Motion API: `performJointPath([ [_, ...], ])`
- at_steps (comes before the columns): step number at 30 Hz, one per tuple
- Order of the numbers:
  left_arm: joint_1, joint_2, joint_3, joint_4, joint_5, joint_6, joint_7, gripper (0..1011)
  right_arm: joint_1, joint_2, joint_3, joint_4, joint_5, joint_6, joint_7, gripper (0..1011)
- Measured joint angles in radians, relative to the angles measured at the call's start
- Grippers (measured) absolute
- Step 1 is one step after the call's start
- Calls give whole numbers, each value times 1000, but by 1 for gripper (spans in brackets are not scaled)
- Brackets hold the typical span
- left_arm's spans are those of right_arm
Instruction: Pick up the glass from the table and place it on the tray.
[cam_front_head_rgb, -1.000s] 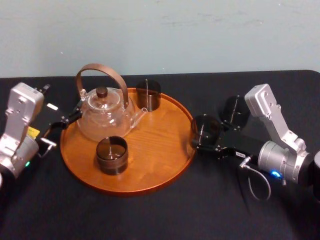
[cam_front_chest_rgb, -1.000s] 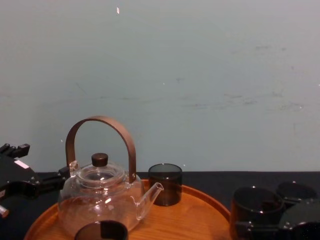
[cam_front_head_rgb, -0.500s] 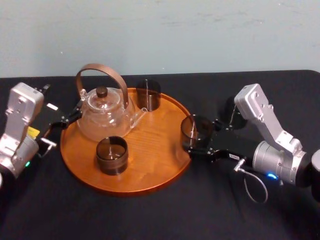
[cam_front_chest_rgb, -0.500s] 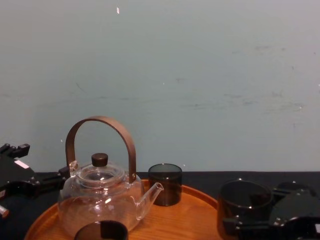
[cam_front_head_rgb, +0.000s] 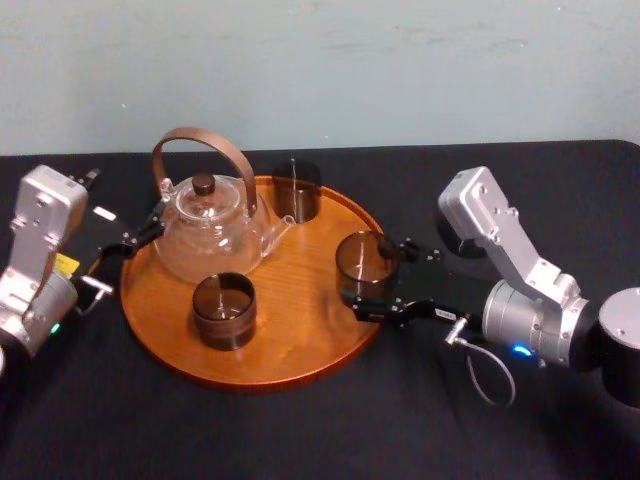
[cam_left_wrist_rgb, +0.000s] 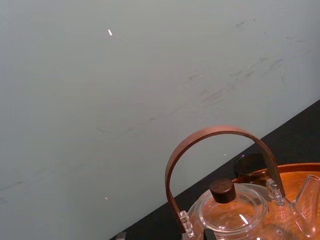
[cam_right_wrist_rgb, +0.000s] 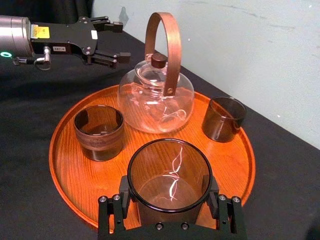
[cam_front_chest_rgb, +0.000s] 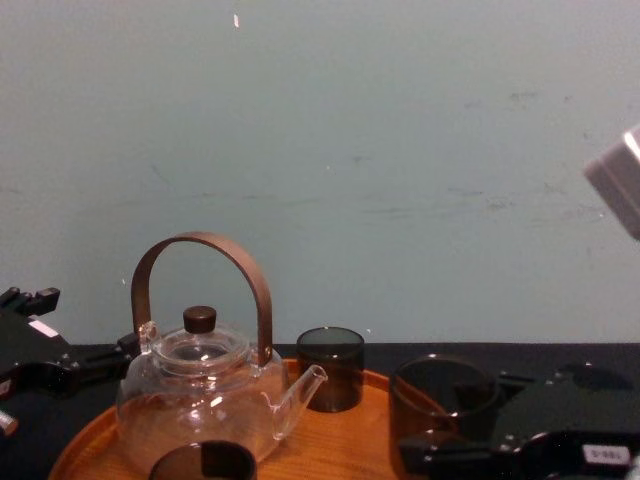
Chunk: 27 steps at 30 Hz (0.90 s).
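Observation:
My right gripper (cam_front_head_rgb: 372, 278) is shut on a smoky dark glass (cam_front_head_rgb: 360, 260), holding it upright by its sides. The glass (cam_right_wrist_rgb: 170, 172) is over the right part of the round orange-brown wooden tray (cam_front_head_rgb: 300, 325), just inside the rim; whether its base touches the wood I cannot tell. The chest view shows the glass (cam_front_chest_rgb: 435, 410) at the lower right, the black gripper (cam_front_chest_rgb: 450, 425) around it. The tray (cam_right_wrist_rgb: 70, 165) lies on the black table (cam_front_head_rgb: 300, 430). My left gripper (cam_front_head_rgb: 140, 232) rests open beside the tray's left edge, near the teapot, and holds nothing.
A clear glass teapot (cam_front_head_rgb: 205, 225) with a brown hoop handle stands at the tray's back left. Two more dark glasses are on the tray: one at the front (cam_front_head_rgb: 223, 310), one at the back (cam_front_head_rgb: 297, 190). A further dark glass (cam_front_head_rgb: 448, 238) stands on the table, partly behind my right arm.
My right gripper has carried the glass leftward, from the table beside the tray, over the rim and onto the tray's right side. The left arm has stayed still.

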Motion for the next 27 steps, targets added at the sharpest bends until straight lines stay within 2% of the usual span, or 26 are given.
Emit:
performJointPath([
  [12,0,0,0,0,0,0,0,1001,42,-56,-39,65,-2,1,10,903],
  [27,0,0,0,0,0,0,0,1001,76,-105,-70,136,-13,-21,10,903],
])
